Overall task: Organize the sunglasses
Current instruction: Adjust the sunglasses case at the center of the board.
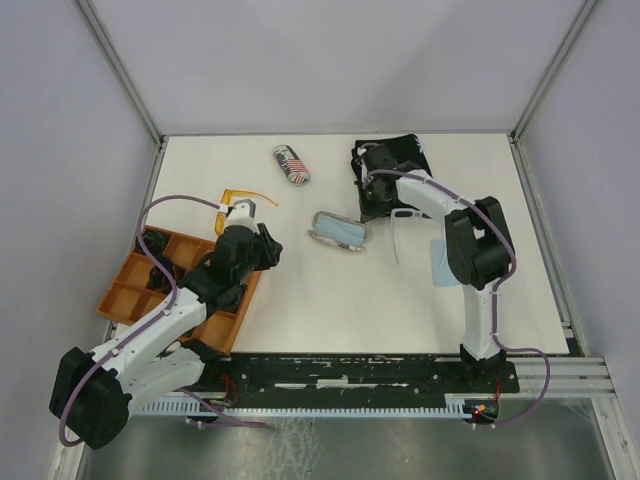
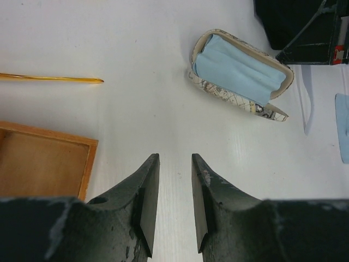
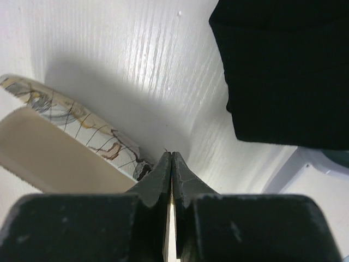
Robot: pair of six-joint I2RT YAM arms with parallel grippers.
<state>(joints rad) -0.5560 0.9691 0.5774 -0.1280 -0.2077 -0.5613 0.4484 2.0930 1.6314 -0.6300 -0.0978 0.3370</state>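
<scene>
Surface: white table inside a grey-walled enclosure.

The translucent orange-amber sunglasses [image 1: 243, 197] lie on the table just beyond the orange compartment tray [image 1: 130, 290], ahead and left of the left gripper [image 2: 174, 158]. Its jaws stand apart with nothing between them.

The white-framed, dark-lensed sunglasses [image 1: 398, 235] lie right of the open printed oval case holding a light blue cloth [image 2: 240, 71], near the right gripper [image 3: 172, 155]. Those jaws are pressed together, and whether they pinch anything cannot be told.

Step judged: turning the open case with the right gripper.

Next move: the right jaws open by the case.
</scene>
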